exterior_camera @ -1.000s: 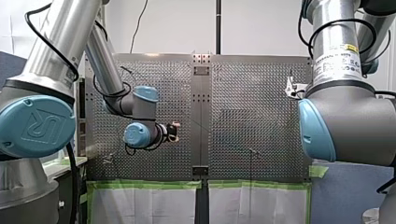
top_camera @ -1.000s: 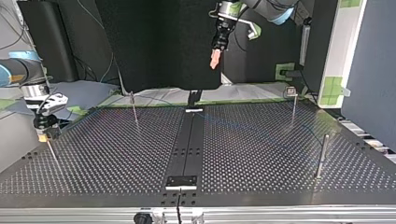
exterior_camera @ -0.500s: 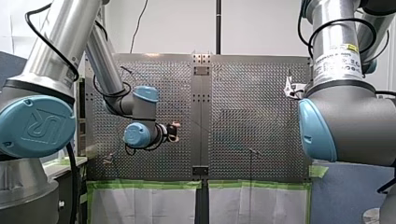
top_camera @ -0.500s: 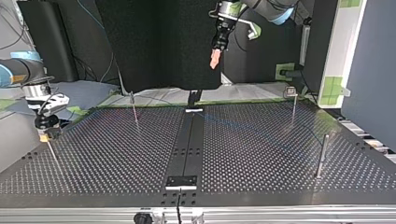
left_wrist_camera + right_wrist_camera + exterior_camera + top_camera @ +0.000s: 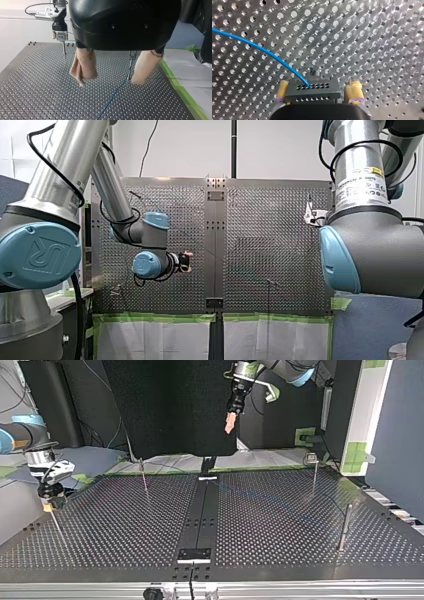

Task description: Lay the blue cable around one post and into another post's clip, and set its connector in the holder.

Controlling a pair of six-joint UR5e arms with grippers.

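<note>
pinching the grey connector (image 5: 313,90) between the yellow pads (image 5: 282,87) of my right gripper (image 5: 319,86), just above a thin post (image 5: 56,522) at the top view's left. spread, holding nothing, on my left gripper (image 5: 108,82), well above the blue cable (image 5: 117,90) on the table (image 5: 30,82). could drag the cable off line if pulled taut. counted: two grippers, one cable, one connector, four posts (image 5: 344,527).

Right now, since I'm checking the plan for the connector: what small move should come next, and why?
Probably ease my right end effector forward a little. The connector is in its grip with the blue cable attached, and a post top, likely the holder, shows just ahead of it, not yet under it.
</note>
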